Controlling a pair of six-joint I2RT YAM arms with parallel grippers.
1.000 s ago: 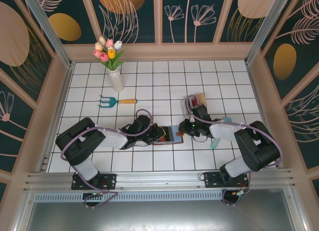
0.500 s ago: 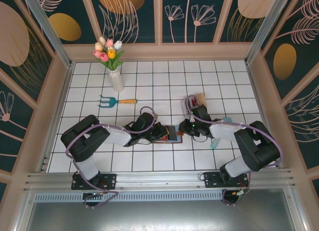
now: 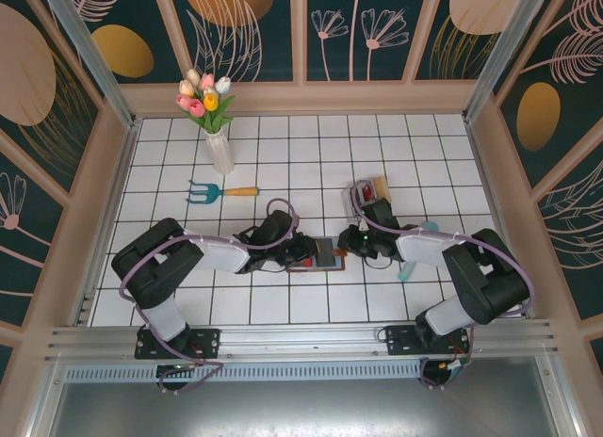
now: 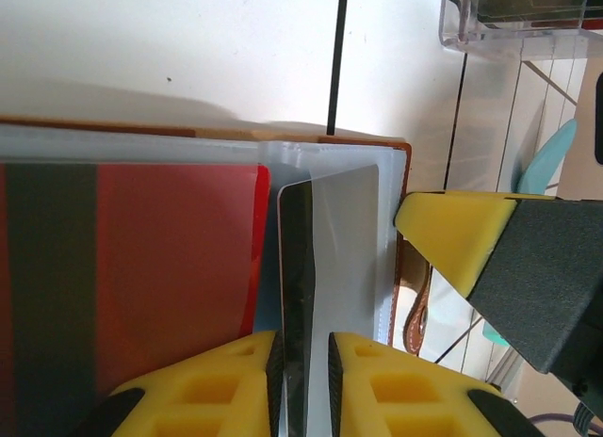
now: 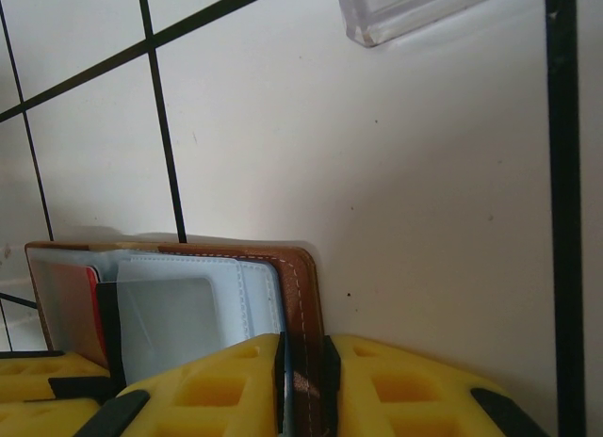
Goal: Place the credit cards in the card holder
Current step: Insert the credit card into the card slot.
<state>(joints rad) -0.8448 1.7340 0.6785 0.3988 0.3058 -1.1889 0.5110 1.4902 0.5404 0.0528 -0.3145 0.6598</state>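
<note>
At the wallet (image 5: 303, 286), right gripper (image 5: 303, 347) pinches its edge; left gripper (image 4: 304, 347) (narrow, hold unclear) should slide the grey card (image 4: 344, 239) straight.

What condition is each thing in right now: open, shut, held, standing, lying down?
wallet: open, flat on the table, its edge clamped by the right gripper.
red card: inside a clear sleeve of the wallet.
grey card: partly in a clear sleeve beside it, its edge between the fingers of the left gripper; grip unclear.
vase of tulips: upright.
garden fork: lying flat.
</note>
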